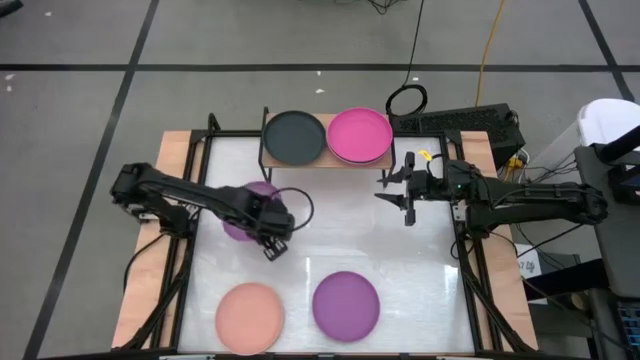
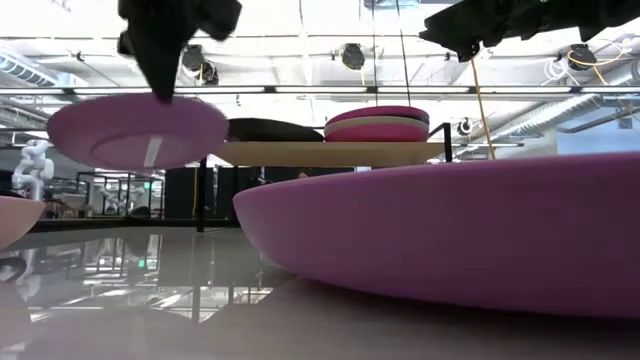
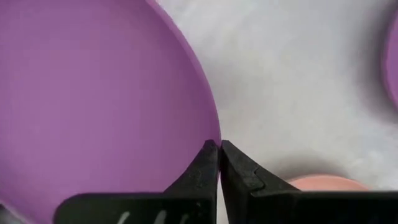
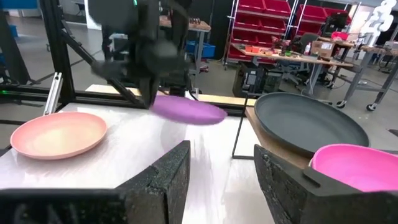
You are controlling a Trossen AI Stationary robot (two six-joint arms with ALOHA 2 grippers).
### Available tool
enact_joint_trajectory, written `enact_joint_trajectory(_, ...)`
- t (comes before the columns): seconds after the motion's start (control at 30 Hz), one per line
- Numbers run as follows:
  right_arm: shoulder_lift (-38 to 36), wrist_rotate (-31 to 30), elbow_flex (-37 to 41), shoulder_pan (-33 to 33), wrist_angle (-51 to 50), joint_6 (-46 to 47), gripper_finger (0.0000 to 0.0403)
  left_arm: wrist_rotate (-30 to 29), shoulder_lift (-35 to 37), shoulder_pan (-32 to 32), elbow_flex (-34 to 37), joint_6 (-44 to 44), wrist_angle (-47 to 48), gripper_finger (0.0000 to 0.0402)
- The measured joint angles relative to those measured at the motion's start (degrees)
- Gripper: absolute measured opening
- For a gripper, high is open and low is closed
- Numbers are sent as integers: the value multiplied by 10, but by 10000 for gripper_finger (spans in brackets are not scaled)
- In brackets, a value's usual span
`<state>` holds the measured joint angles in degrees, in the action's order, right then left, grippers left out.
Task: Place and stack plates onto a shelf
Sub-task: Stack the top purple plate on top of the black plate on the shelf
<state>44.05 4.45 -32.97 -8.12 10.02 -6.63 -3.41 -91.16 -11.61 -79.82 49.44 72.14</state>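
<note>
A purple plate [image 1: 245, 212] hangs in the air under my left gripper [image 1: 275, 240], which is shut on its rim; the low view shows this plate [image 2: 135, 132] clear of the table. The shelf [image 2: 330, 153] stands at the table's far edge. It carries a black plate [image 1: 293, 137] and a stack topped by a pink plate [image 1: 358, 135]. A second purple plate [image 1: 346, 305] and a peach plate [image 1: 250, 315] lie flat on the table near its near edge. My right gripper [image 1: 405, 197] hovers open just right of the shelf, touching nothing. My left gripper pinches the purple plate's rim [image 3: 211, 134] between its two shut fingers [image 3: 199, 171], on the plate's near-right side. The fingers come from above, pointing down. The plate is lifted clear of the table and sits nearly level below the gripper [image 2: 165, 70].
A black metal frame [image 1: 190, 230] runs along the table's left and right sides. Cables and a dark device [image 1: 455, 122] lie beyond the far right corner. The white table top [image 1: 340, 230] between the shelf and the two near plates is bare.
</note>
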Motion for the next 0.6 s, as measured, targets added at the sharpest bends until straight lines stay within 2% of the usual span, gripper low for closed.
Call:
enact_joint_trajectory(0.2,0,0,0,0,1,0,157,-88,22,-18,-92,32,127,5)
enact_joint_trajectory(0.27,0,0,0,0,1,0,157,-124,26,-14,-122,13,146,5)
enact_joint_trajectory(0.37,0,0,0,0,5,0,157,-184,32,-5,-159,-72,149,5)
enact_joint_trajectory(0.47,0,0,0,0,7,0,157,-246,33,20,-185,-205,124,5)
enact_joint_trajectory(0.6,0,0,0,0,9,0,157,-262,32,81,-190,-376,62,5)
